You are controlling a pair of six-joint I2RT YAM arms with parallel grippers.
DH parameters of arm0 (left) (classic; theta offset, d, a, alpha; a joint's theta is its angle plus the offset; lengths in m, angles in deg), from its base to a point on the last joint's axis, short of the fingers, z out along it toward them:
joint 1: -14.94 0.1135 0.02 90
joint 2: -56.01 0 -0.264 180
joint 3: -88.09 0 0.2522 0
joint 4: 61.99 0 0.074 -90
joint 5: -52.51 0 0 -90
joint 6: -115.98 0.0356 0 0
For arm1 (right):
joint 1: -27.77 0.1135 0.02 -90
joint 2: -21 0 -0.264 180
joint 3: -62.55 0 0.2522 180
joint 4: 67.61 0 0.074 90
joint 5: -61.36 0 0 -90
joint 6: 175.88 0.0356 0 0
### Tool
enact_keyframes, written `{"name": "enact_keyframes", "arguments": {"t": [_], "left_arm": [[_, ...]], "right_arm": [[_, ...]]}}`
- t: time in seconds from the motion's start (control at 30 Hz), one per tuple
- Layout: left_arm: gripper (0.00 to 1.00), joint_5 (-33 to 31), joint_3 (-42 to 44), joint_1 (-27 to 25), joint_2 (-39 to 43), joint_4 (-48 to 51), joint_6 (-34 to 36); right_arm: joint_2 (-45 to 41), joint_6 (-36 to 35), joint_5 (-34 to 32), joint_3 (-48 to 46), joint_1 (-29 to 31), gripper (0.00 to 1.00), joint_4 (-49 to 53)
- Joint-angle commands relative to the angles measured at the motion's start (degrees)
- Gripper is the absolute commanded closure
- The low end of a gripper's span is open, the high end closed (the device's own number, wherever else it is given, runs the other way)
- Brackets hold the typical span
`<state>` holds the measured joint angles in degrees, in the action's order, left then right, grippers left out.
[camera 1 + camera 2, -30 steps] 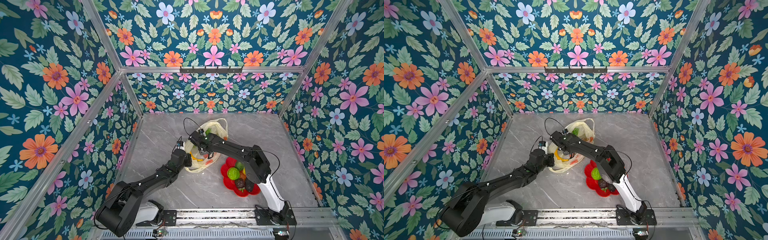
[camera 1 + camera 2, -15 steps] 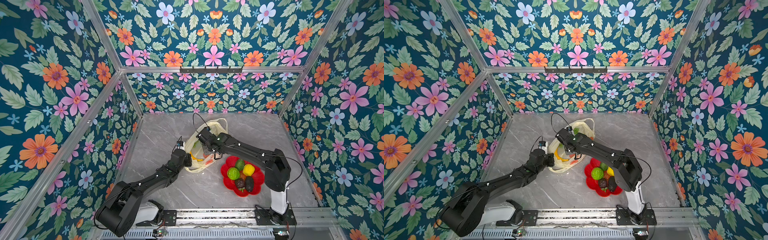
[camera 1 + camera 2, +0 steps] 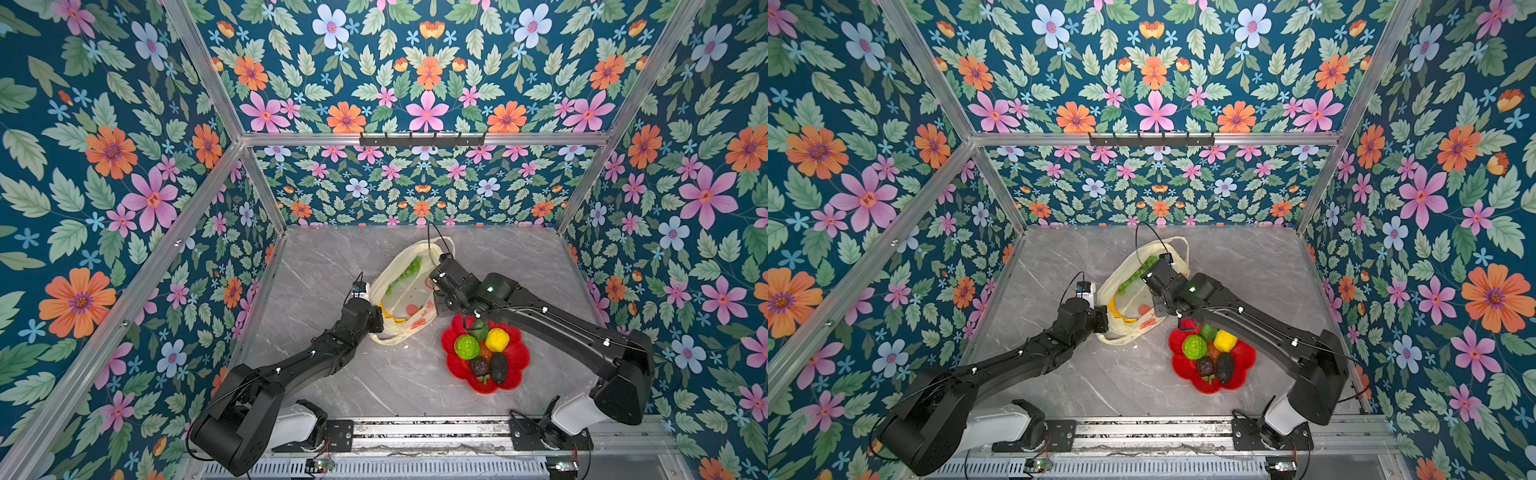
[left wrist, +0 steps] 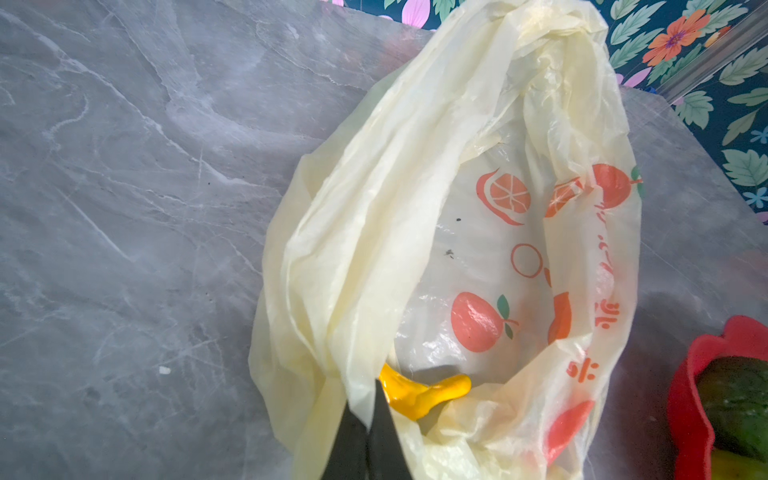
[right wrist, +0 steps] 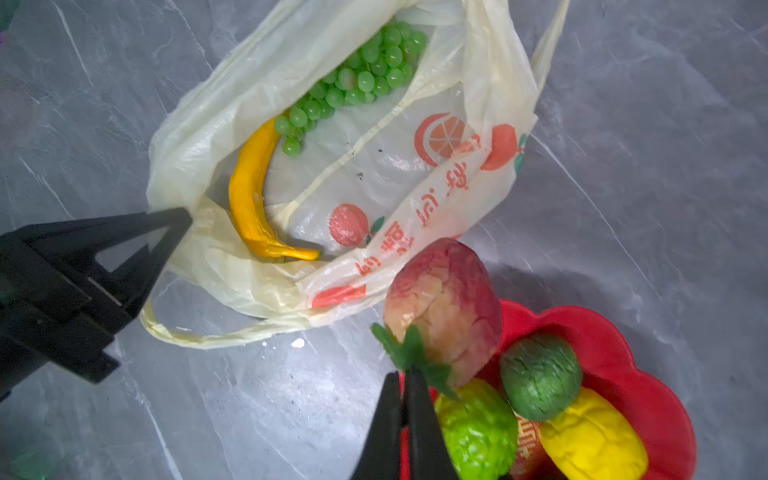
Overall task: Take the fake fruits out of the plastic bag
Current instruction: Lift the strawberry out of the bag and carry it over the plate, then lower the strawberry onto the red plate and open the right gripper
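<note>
My left gripper [image 4: 365, 432] clamps the bag [image 5: 415, 174] at its rim. My right gripper [image 5: 409, 399], clamped on a reddish fruit [image 5: 444, 307] by its leaves, hangs at the plate [image 5: 665, 374] edge. Next I'd release there. The banana [image 5: 247, 195] and grapes [image 5: 361, 70] lie bagged.

Orange-red characters run in a line along the plastic bag [image 5: 419, 208], next to its printed orange slices and round fruits. They're creased and showing through the film, so I can't read any.
</note>
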<state>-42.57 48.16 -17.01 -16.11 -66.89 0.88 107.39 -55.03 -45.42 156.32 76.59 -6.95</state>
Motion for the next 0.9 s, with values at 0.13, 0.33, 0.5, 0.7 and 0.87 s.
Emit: {"name": "enact_keyframes", "arguments": {"t": [0.13,0.33,0.5,0.7,0.87], "left_arm": [[0.98,-0.7,-0.4,0.0,-0.3,-0.7,0.8],[0.98,-1.1,-0.5,0.0,-0.6,-0.7,0.9],[0.99,-1.5,-0.5,0.0,-0.7,-0.6,0.9],[0.99,-1.1,-0.5,0.0,-1.0,-0.9,0.9],[0.99,-1.2,-0.4,-0.1,-0.9,-0.8,0.9]], "right_arm": [[-9.2,4.3,5.3,-8.1,-2.2,0.99,4.6],[-14.0,7.5,7.2,-12.7,-2.3,1.00,8.3],[-18.0,10.1,10.2,-16.8,-2.3,1.00,8.9],[-19.8,12.4,11.5,-20.7,-2.2,1.00,9.4],[-21.1,13.8,12.2,-23.2,-2.7,1.00,8.1]]}}
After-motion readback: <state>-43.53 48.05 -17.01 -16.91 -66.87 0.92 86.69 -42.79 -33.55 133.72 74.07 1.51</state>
